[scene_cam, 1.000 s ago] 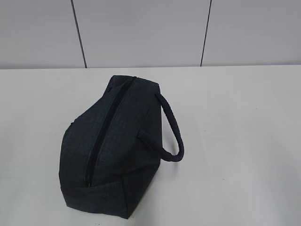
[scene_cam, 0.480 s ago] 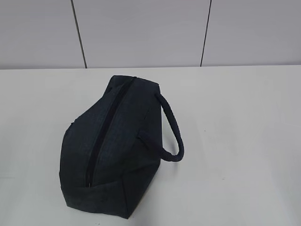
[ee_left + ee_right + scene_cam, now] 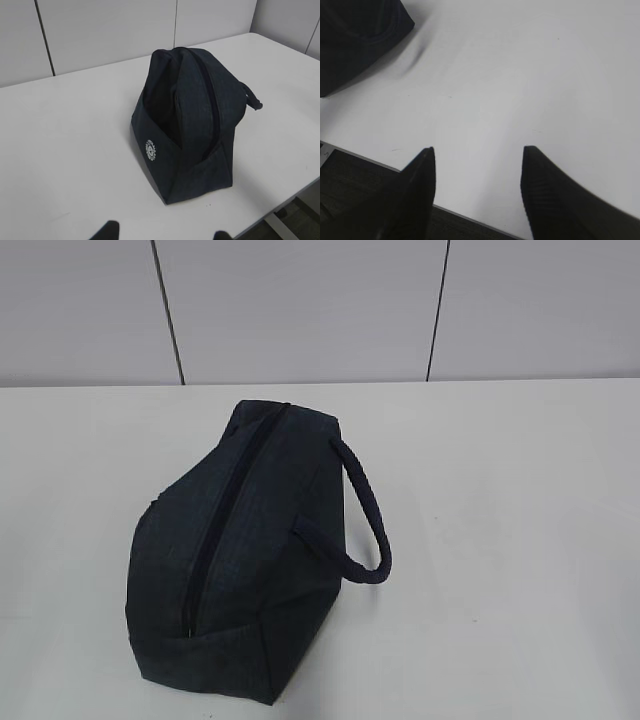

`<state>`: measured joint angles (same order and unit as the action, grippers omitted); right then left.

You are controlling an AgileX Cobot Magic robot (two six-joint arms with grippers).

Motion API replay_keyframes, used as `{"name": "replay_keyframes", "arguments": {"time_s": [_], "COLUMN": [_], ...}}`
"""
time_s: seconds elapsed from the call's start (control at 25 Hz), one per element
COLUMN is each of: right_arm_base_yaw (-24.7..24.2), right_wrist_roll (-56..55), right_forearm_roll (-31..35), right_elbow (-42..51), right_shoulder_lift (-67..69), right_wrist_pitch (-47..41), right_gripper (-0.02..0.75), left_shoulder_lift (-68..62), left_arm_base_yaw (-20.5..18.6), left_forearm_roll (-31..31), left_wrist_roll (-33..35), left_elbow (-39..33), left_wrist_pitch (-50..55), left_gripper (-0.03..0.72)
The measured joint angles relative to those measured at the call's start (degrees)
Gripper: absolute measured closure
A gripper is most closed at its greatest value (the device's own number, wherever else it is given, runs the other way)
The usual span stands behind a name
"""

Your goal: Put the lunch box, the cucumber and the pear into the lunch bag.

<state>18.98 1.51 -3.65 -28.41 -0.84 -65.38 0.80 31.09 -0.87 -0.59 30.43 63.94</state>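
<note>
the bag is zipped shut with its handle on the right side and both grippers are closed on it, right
Not quite. The bag is zipped shut with its handle on the right, but neither gripper is on it. The wrist views show the left gripper and right gripper open, holding nothing, back from the bag.
</note>
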Motion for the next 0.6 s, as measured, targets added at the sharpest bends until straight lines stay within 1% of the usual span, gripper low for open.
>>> {"name": "replay_keyframes", "arguments": {"time_s": [0.52,0.6], "right_arm_base_yaw": [0.00,0.00], "right_wrist_roll": [-0.09,-0.09], "right_forearm_roll": [0.13,0.13], "right_elbow": [0.00,0.00], "right_shoulder_lift": [0.00,0.00], "right_wrist_pitch": [0.00,-0.12], "right_gripper": [0.314,0.314], "left_shoulder_lift": [0.00,0.00], "left_arm_base_yaw": [0.00,-0.56], "left_forearm_roll": [0.00,0.10], "left_wrist_roll": [0.00,0.00], "left_elbow": [0.00,0.00], "left_wrist_pitch": [0.00,0.00], "left_gripper": [0.346,0.346]}}
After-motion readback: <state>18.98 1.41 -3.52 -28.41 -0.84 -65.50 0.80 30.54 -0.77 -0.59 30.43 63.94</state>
